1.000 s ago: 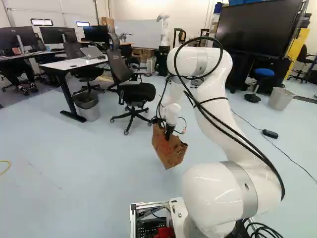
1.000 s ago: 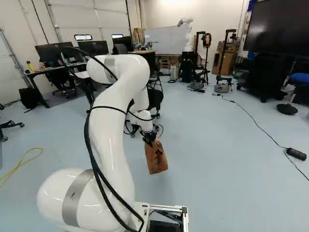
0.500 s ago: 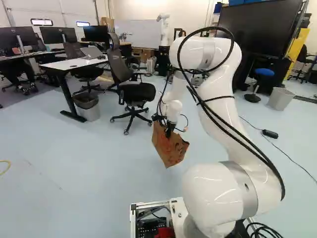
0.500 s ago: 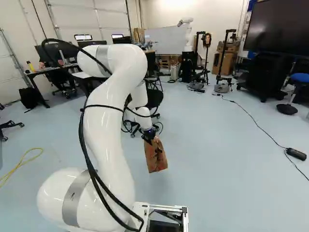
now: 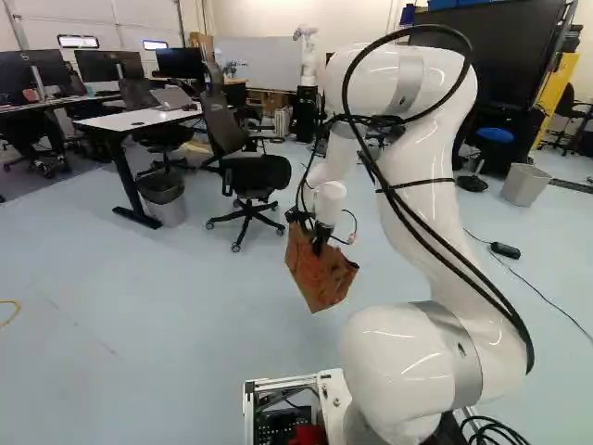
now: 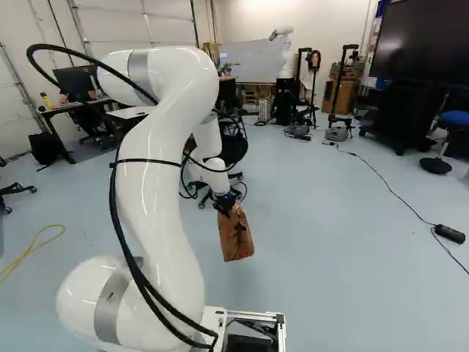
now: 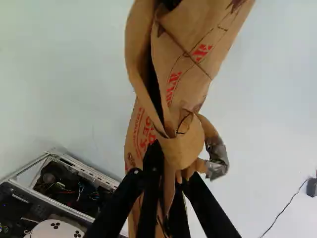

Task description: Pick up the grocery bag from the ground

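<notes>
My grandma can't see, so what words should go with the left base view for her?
A white robot arm holds a crumpled brown paper bag in its black gripper, over a pale blue floor. Farther back are a black office chair, a white-topped desk and a bin.

The arm (image 5: 422, 195) rises, bends at its top and reaches forward and down. The gripper (image 5: 320, 245) points downward, fingers (image 7: 202, 202) closed in a grip.
</notes>
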Motion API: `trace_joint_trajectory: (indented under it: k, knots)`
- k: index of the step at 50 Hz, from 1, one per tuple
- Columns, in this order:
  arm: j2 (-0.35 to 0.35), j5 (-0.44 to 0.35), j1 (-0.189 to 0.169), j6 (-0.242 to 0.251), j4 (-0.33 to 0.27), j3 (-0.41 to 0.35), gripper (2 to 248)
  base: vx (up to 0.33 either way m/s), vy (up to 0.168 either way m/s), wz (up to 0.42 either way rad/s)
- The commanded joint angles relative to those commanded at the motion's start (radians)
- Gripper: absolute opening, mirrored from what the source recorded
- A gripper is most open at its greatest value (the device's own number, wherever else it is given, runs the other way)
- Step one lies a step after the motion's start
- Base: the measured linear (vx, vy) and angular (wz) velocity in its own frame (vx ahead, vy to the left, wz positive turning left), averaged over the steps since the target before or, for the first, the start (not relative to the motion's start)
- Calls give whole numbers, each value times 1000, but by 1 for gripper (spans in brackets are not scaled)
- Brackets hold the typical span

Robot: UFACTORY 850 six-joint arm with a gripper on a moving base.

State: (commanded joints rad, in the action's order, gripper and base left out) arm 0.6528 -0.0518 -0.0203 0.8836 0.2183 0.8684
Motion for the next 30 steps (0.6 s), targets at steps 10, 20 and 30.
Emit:
trace_joint_trajectory:
  k: [10, 20, 30]
  knots:
    - [-53, 0, -3, 0, 0, -45, 19, 0, 0, 0]
    - [-109, 0, -6, 0, 0, -91, 19, 0, 0, 0]
    - [-167, 0, -7, 0, 0, -137, 19, 0, 0, 0]
